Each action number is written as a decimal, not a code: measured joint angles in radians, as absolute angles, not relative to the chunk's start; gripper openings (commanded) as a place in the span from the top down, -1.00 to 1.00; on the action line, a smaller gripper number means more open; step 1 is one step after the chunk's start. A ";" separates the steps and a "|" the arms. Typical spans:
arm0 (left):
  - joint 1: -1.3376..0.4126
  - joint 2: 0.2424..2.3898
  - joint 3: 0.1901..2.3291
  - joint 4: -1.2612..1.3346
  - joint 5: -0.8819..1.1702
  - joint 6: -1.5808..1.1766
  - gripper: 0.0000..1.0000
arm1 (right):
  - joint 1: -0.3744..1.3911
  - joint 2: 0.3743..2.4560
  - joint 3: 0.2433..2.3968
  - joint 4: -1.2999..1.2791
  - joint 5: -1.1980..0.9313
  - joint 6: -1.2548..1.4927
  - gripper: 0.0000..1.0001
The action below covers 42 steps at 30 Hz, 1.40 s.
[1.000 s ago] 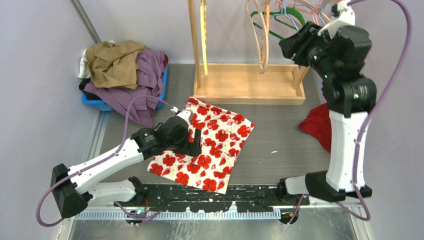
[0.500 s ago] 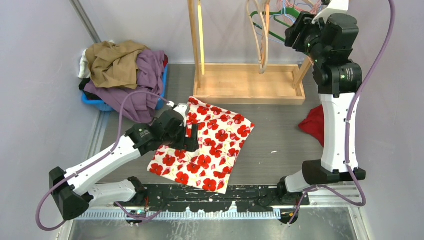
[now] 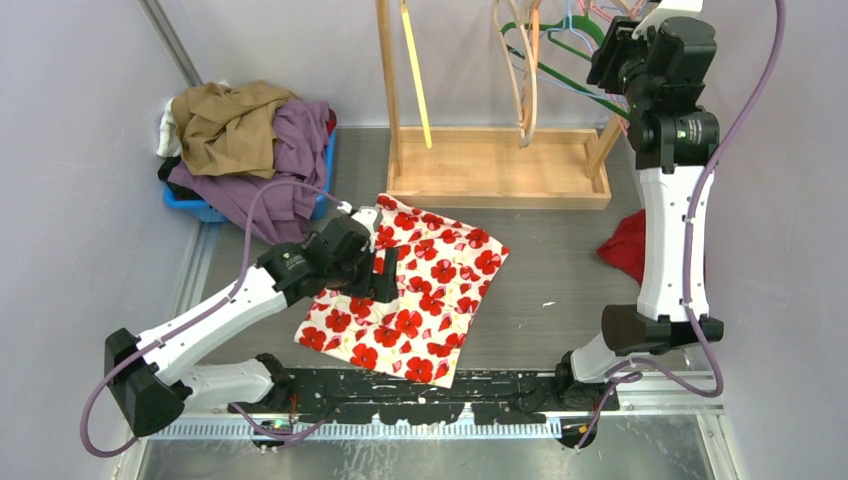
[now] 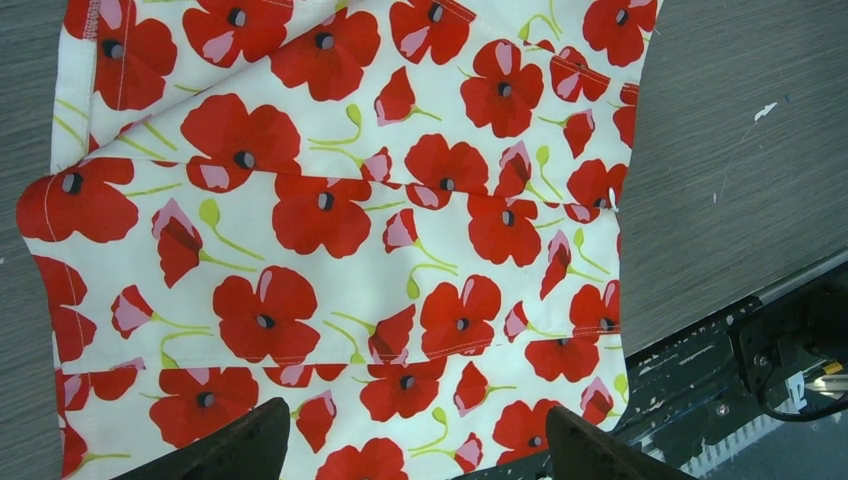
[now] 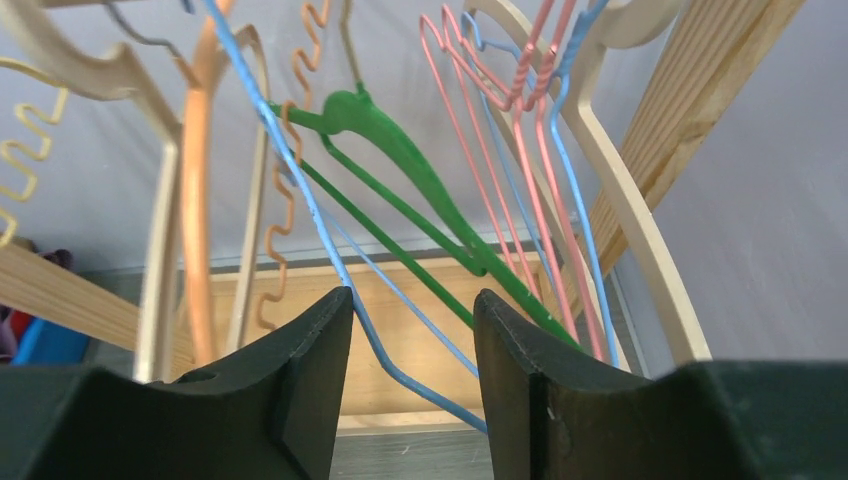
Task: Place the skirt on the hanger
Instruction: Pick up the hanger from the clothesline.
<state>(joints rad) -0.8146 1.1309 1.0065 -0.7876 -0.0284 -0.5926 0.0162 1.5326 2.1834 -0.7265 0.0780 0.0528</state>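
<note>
Skirt (image 3: 425, 290): flat on the table (image 3: 570, 280), poppy print up, held by nothing.
Left jaws: spread wide, hovering just above the skirt's left part.
Right jaws: half parted at the rack (image 3: 497, 165), straddling a blue wire hanger (image 5: 302, 190), not clamped.
Done: nothing yet.
Remaining: take a hanger, lift skirt, hang it.

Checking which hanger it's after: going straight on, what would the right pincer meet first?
Most likely the blue wire hanger, lined up between the jaws of the right pincer; the green hanger looks just behind, depth unclear.
</note>
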 measured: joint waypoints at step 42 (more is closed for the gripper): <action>-0.764 1.138 1.010 -0.792 0.006 -0.571 -0.82 | -0.028 1.543 2.141 -0.771 -0.154 0.159 0.91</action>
